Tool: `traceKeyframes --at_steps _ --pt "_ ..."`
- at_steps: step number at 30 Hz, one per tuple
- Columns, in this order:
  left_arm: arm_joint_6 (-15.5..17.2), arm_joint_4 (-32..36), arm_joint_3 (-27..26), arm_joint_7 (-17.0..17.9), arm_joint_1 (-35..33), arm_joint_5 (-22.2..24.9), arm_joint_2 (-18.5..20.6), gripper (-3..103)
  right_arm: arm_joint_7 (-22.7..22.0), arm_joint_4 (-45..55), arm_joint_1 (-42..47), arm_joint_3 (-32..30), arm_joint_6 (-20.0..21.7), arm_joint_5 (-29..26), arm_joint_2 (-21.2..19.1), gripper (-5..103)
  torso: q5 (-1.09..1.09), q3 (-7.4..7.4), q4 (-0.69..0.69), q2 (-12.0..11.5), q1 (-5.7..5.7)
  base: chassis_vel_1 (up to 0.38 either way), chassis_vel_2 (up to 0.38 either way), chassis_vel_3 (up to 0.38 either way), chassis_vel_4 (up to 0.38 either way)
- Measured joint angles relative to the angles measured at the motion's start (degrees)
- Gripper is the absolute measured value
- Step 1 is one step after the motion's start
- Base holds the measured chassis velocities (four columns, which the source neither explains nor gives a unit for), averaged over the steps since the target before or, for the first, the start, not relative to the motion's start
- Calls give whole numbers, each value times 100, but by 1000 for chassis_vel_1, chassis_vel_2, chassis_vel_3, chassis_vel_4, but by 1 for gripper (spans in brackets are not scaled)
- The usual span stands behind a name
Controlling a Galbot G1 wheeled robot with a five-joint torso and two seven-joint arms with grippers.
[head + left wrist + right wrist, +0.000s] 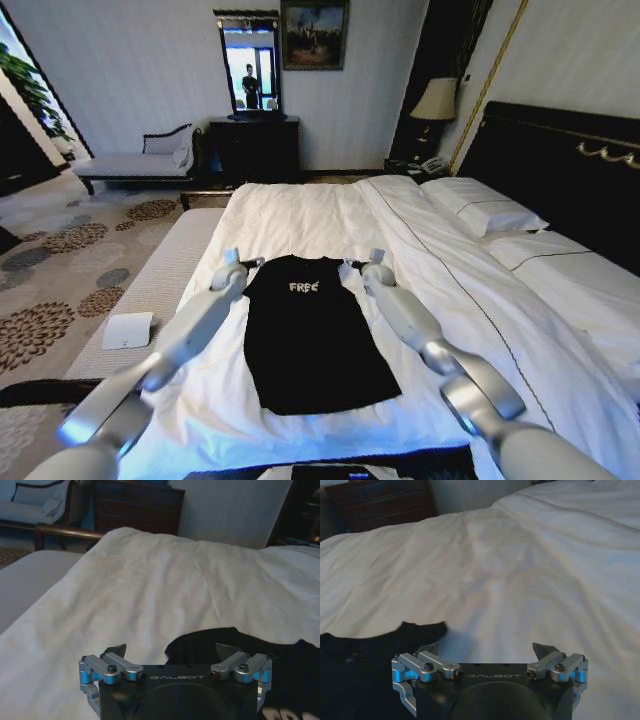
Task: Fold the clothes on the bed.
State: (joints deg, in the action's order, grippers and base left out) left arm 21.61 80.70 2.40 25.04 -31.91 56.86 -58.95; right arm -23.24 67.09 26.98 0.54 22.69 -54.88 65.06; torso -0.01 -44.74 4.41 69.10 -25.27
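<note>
Black T-shirt point(310, 335) flat, apparently between spread jaws.

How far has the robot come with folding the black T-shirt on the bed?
Done: the black T-shirt lies spread flat on the white bed, lettering up, with no fold in it. In hand: the left end effector and the right end effector are both open, one at each shoulder corner of the shirt, gripping nothing. Left: grasping the shirt and making every fold.
</note>
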Motion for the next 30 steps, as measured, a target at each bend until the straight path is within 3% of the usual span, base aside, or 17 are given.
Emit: traceKeyframes --at_steps 2,4,7,14,23,26,30 --pt "-41 483 -197 20 -378 -3 215 100 -82 577 300 -115 48 -171 -388 100 2 0 4 0 1 0 0 0 0" --pt "-75 668 -306 18 -558 -5 303 100 -109 841 437 -195 63 -256 -533 100 3 1 5 0 1 0 0 0 0" --pt "-161 1371 -714 36 -1284 -13 614 100 -142 1716 1015 -620 117 -500 -914 100 -1 0 0 0 0 0 0 0 0" --pt "-297 2594 -1338 -94 -2556 -124 1036 100 -36 2996 2512 -1582 98 -506 -1197 100 3 1 2 1 3 0 0 0 0" --pt "-347 3588 -2323 -266 -4086 -258 647 100 -5 4273 4122 -2603 87 -455 -1027 100 -2 -2 0 -1 -3 0 0 0 0" --pt "-384 3929 -2752 -435 -4930 -326 347 100 44 4740 4964 -3007 105 -444 -739 100 1 0 0 0 0 0 0 0 0" --pt "-428 4188 -2972 -548 -5406 -385 105 100 87 5018 5490 -3227 126 -445 -419 100 0 0 0 0 1 0 0 0 0"
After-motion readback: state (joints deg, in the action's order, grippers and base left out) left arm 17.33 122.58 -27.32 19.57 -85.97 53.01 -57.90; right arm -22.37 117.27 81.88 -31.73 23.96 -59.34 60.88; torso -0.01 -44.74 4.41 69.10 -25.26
